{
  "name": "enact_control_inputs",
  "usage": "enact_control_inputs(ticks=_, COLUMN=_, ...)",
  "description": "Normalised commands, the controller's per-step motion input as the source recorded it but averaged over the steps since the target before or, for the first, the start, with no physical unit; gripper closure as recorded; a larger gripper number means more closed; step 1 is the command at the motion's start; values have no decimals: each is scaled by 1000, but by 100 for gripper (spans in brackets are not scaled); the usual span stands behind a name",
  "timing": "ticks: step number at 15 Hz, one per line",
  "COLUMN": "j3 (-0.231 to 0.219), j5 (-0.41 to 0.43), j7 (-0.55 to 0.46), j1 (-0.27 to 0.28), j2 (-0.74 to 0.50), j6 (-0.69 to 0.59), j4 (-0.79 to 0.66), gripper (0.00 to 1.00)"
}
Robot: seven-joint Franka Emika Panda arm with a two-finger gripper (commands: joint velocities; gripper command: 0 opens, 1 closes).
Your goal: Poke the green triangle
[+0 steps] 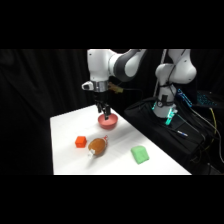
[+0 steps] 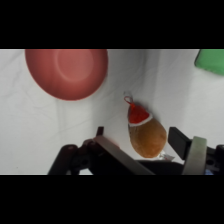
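The green triangle (image 1: 140,154) is a light-green wedge lying near the table's front right. In the wrist view only its corner (image 2: 210,61) shows at the upper right edge. My gripper (image 1: 104,113) hangs high over the table, in front of the red bowl (image 1: 107,120), well away from the green block. In the wrist view the gripper (image 2: 140,142) is open, its two dark fingers apart with nothing held. The brown toy (image 2: 146,134) lies on the table below them.
A red bowl (image 2: 66,72) sits at the table's back. A brown egg-shaped toy with a red cap (image 1: 97,146) and a small orange-red cube (image 1: 80,142) lie left of the green block. A black cloth-covered stand borders the table's right edge.
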Motion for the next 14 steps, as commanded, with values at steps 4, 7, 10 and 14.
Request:
enact_control_inputs(ticks=4, j3=33, j5=-61, j7=198, j1=16, j2=-69, j6=23, j4=-54, gripper=0)
enact_control_inputs(ticks=7, j3=79, j5=-124, j7=495, j1=115, j2=-206, j6=54, j4=-198, gripper=0)
enact_control_inputs(ticks=10, j3=121, j5=-103, j7=494, j1=161, j2=-252, j6=65, j4=-268, gripper=0)
enact_control_inputs(ticks=14, j3=130, j5=-135, j7=426, j1=161, j2=-300, j6=68, j4=-312, gripper=0)
